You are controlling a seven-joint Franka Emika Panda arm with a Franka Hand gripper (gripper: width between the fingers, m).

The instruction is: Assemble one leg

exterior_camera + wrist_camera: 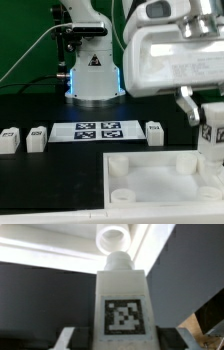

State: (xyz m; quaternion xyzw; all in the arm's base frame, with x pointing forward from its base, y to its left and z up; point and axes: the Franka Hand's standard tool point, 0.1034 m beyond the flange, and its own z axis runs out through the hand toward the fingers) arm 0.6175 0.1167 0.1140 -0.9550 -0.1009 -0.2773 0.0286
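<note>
My gripper is shut on a white leg and holds it upright at the exterior view's right, over the near right corner of the large white panel. In the wrist view the leg fills the middle between the fingers, with its black-and-white tag facing the camera. Its round tip points at a round corner socket of the panel and sits just short of it. Three more legs stand on the table: two at the left and one near the middle.
The marker board lies flat on the black table behind the panel. The robot base with a blue light stands at the back. A cable runs along the back left.
</note>
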